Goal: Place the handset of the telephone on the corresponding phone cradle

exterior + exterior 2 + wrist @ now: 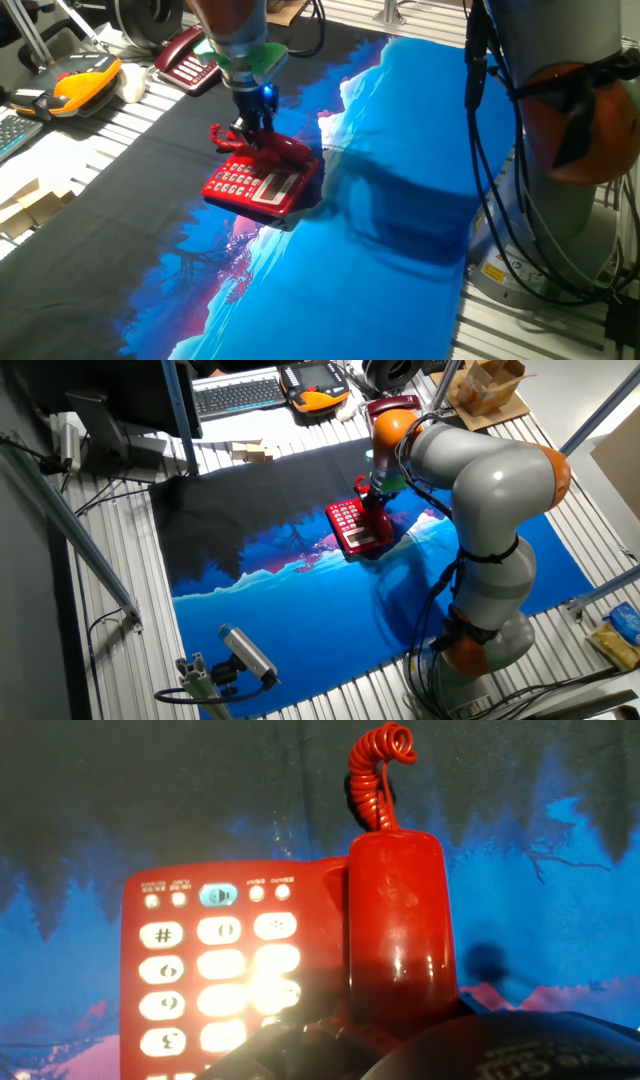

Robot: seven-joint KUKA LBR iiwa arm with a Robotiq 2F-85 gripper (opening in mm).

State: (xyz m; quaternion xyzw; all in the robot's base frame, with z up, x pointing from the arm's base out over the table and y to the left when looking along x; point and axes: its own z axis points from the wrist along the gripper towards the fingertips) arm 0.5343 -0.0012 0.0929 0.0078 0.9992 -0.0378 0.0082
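In the hand view, nearest to the camera, the claw (400,1045) is only a dark shape at 6 o'clock, so I cannot tell if its fingers are spread or pinching. Just above it, the handset (395,925) lies along the right side of the telephone (215,970), beside the white buttons, with the curly cord (380,765) going out at 12 o'clock. It seems to sit already on the phone cradle (290,152), or very near to it.

To do this step well, I think the handset must go straight down until both ends sit in the recess, and the claw should let go only then and rise vertically, so the cord does not pull the receiver out.

The surface is covered by a cloth (400,200), black at the far part and blue at the near part. Farther, at 11 o'clock in one fixed view, stand a darker maroon phone (185,58) and an orange-black pendant (85,80). The other fixed view shows a keyboard (240,393) and cardboard boxes (490,388) at the far edge.
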